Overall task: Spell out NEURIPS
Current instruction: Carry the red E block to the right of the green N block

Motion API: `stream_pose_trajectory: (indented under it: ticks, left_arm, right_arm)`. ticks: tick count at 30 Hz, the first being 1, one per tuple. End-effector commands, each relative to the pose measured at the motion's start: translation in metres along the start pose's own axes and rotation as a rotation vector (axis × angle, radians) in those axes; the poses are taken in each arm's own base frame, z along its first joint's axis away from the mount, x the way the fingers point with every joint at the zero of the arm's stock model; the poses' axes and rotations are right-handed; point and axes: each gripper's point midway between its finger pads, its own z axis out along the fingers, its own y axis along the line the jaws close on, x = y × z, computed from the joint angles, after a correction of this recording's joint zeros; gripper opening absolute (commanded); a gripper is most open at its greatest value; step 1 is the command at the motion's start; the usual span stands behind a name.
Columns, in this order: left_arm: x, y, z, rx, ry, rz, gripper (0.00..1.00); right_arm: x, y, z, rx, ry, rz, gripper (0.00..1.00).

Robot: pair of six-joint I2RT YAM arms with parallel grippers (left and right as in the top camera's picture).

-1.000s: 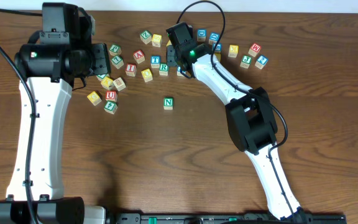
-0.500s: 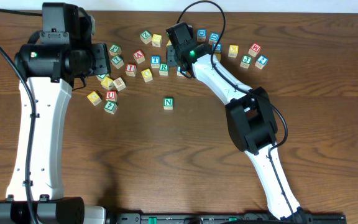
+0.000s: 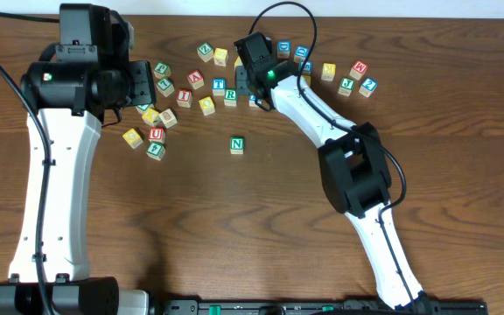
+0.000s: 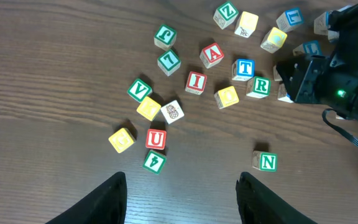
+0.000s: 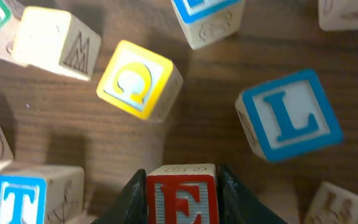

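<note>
left gripper: hanging over the left side of the table. Its fingers are spread apart with nothing between them, just bare wood underneath.
U block: red U facing up. It's tucked into a little clump at the left end of the scatter, with a green 4 block right in front of it.
I block: red I facing up, a bit right of the clump and further back. A red A block sits close behind it.
R block: green R, just in front of a blue T block. It's right by the black head of the right arm.
N block: green N, sitting by itself on open wood in front of the pile, well apart from the rest.
right gripper: down in the middle of the pile, with one finger pressed against each side of a block.
E block: red E, squeezed between those two fingers. Honestly can't tell if it's resting on the table or lifted off it.
Q block: yellow face, tilted, on the wood just past the E.
L block: blue L, off to the right of the E, not touching it.
</note>
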Motion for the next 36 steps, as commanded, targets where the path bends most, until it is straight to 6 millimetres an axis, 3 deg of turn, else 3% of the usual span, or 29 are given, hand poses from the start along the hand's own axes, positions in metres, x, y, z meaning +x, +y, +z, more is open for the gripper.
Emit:
stream_pose_trajectory:
  ticks: [1, 14, 22, 27, 36]
  left_arm:
    - [-0.001, 0.001, -0.003, -0.008, -0.006, -0.005, 0.56]
    - [-0.001, 0.001, -0.002, -0.008, -0.005, -0.005, 0.56]
    - [-0.001, 0.001, -0.003, -0.008, -0.006, -0.005, 0.56]
    - [-0.001, 0.001, -0.002, -0.008, -0.005, -0.005, 0.56]
    - [-0.001, 0.001, -0.003, -0.008, -0.006, -0.005, 0.56]
  right_arm:
    - [-0.028, 0.010, -0.041, -0.022, -0.065, -0.017, 0.27]
    - [-0.042, 0.014, -0.080, -0.039, -0.077, -0.028, 0.27]
    - [-0.045, 0.011, -0.140, -0.040, -0.040, -0.031, 0.27]
    - [-0.017, 0.003, -0.164, -0.030, 0.090, -0.042, 0.27]
    - [0.050, -0.013, -0.162, 0.035, 0.361, -0.062, 0.28]
